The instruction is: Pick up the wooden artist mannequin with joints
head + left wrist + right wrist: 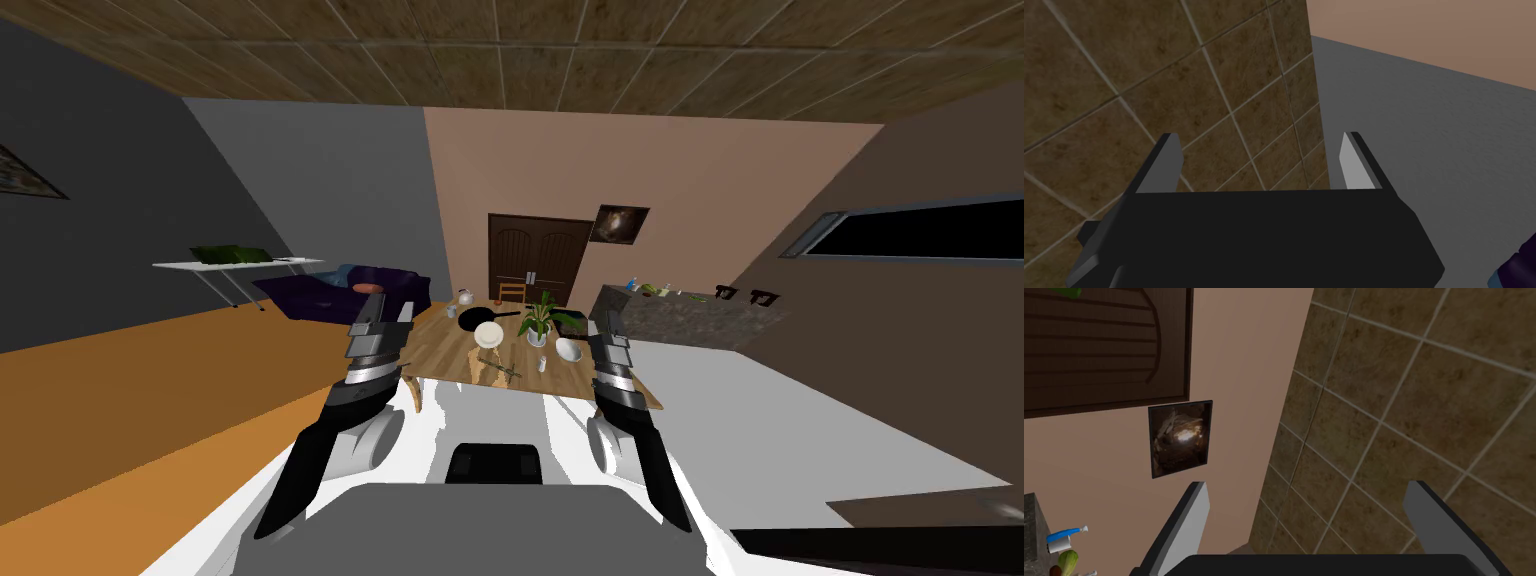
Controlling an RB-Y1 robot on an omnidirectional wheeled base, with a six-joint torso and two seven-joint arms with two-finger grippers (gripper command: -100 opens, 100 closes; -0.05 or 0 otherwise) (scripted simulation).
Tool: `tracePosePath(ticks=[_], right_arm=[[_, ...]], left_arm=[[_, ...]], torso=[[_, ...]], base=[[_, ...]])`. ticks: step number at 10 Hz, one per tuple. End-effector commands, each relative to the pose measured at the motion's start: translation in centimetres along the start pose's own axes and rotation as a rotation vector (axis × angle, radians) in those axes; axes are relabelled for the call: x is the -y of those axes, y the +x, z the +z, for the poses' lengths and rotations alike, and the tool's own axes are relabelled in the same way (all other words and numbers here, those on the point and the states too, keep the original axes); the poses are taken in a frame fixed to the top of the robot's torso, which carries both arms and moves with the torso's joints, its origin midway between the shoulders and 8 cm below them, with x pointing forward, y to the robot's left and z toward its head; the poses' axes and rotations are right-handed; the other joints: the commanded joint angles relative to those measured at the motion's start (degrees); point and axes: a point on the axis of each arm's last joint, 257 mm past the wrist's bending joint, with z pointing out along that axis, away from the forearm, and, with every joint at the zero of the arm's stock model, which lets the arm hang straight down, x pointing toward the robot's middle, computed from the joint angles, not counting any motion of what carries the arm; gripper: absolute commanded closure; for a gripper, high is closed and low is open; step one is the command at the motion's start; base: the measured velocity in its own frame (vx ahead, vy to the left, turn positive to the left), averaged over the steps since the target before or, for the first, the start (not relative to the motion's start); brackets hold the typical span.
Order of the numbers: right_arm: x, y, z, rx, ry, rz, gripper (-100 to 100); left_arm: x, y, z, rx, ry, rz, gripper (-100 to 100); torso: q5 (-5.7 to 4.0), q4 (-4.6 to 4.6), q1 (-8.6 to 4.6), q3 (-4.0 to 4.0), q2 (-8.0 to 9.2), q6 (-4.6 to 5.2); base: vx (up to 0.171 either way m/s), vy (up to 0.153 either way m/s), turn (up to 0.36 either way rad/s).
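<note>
Mannequin (498,368): head view, lying on table (440,347) near front edge.
Left gripper (1259,145): fingers spread, empty, raised.
Right gripper (1304,493): fingers spread, empty.

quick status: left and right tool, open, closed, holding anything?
Left tool: open, nothing between the fingers.
Right tool: open, nothing between the fingers.

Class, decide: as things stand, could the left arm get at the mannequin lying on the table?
Probably yes, once turned down: the left gripper points upward, open, while the mannequin lies uncovered near the table's near edge, beside that arm.
</note>
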Motion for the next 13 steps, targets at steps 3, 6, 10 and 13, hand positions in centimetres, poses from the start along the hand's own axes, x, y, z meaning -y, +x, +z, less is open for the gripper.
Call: tracePosePath(ticks=[3, 6, 10, 13], right_arm=[[1.3, 2.6, -1.3, -0.119, 0.041, -0.005, -100], [2.5, 4.6, -2.9, -0.214, 0.078, -0.006, -100], [3.9, 7.0, -5.2, -0.333, 0.129, -0.003, -100], [5.4, 9.4, -8.3, -0.445, 0.194, 0.017, -100]], left_arm=[[0.0, 0.0, 0.0, 0.000, 0.000, 0.000, 0], [0.0, 0.0, 0.0, 0.000, 0.000, 0.000, 0], [0.0, 0.0, 0.0, 0.000, 0.000, 0.000, 0], [0.0, 0.0, 0.0, 0.000, 0.000, 0.000, 0]], torso=[[0.03, 0.02, 0.13, 0.05, 0.08, -0.02], [0.02, 0.01, 0.09, 0.04, 0.07, -0.01], [0.04, 0.03, 0.16, 0.08, 0.13, -0.02], [0.02, 0.03, 0.09, 0.07, 0.11, 0.01]], base=[[-0.019, 0.035, 0.155], [-0.018, 0.032, 0.139], [-0.028, 0.043, 0.158], [-0.023, 0.034, 0.195]])
